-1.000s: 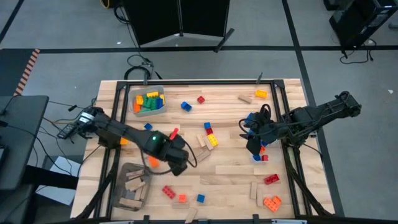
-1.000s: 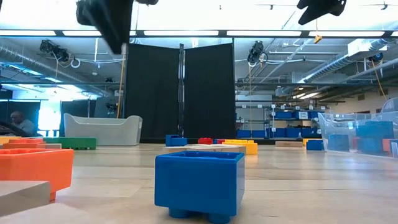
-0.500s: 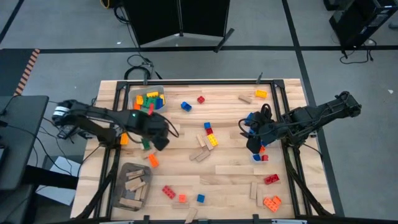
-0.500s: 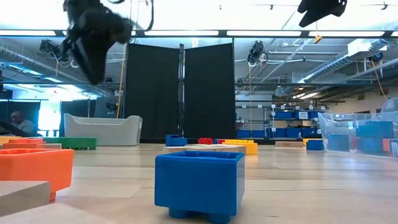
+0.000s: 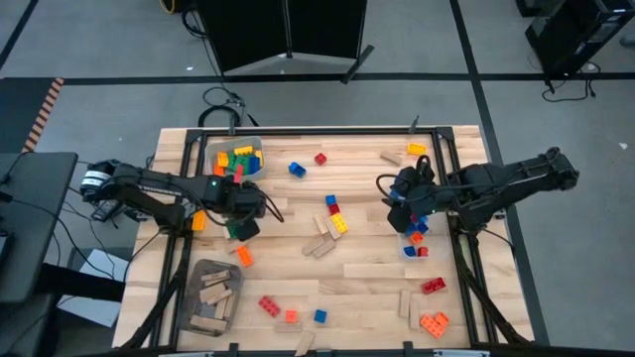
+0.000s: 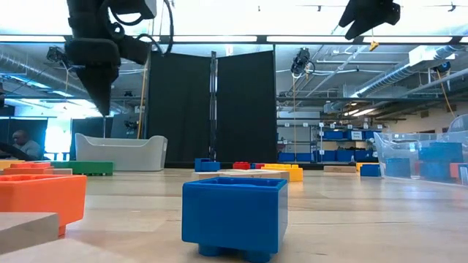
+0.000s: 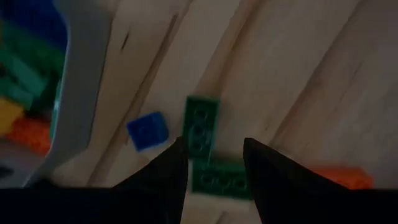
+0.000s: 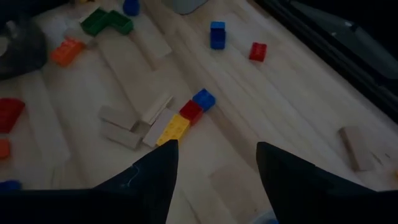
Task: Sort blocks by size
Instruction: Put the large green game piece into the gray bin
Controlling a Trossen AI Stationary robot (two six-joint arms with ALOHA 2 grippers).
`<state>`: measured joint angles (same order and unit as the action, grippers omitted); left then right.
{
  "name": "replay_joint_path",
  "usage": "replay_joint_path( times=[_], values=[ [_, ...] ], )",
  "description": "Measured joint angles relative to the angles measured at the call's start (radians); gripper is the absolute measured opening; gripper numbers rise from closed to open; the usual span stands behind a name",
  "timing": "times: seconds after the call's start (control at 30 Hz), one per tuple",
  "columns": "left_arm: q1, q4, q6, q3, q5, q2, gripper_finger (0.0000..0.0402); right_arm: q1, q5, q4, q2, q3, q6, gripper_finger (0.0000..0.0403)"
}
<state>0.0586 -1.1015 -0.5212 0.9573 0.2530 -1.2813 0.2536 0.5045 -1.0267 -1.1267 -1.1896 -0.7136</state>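
Studded bricks and tan wooden pieces lie scattered over the wooden table (image 5: 367, 288). My left gripper (image 5: 238, 216) hangs open and pointing down, high above two green bricks (image 7: 202, 127) that lie flat in an L next to a small blue brick (image 7: 148, 130), beside the light grey bin (image 5: 236, 159). Nothing is between its fingers (image 7: 214, 144). My right gripper (image 5: 395, 193) hangs open and empty over the table's right half, looking toward a blue, red and yellow row of bricks (image 8: 186, 118). A blue brick (image 6: 234, 215) stands close in the low view.
The light grey bin at the far left holds coloured bricks. A grey bin (image 5: 210, 295) at the near left holds wooden pieces. An orange brick (image 5: 243, 256) lies near the green ones. Wooden pieces (image 5: 317, 243) sit mid-table, and more bricks (image 5: 433, 322) lie at the near right.
My left gripper has swept from mid-table, near the orange brick, toward the table's far left and the light grey bin, rolling as it went; it now hangs over the green bricks. Its fingers stay as they were. No brick has moved.
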Motion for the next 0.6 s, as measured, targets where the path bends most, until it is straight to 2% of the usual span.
replay_joint_path(
  times=[0.17,0.37,0.6],
  values=[
    [-0.019,0.014,0.076,0.000,0.028,-0.001,0.0170,-0.035,0.000,0.000,0.000,0.000,0.008,0.0230],
    [-0.066,0.011,0.179,0.000,0.028,-0.001,0.0211,-0.071,0.000,0.000,0.000,0.000,0.009,0.0229],
    [-0.100,0.075,0.223,0.000,0.057,-0.001,0.0254,-0.100,0.000,0.000,0.000,0.000,0.010,0.0229]
  ],
)
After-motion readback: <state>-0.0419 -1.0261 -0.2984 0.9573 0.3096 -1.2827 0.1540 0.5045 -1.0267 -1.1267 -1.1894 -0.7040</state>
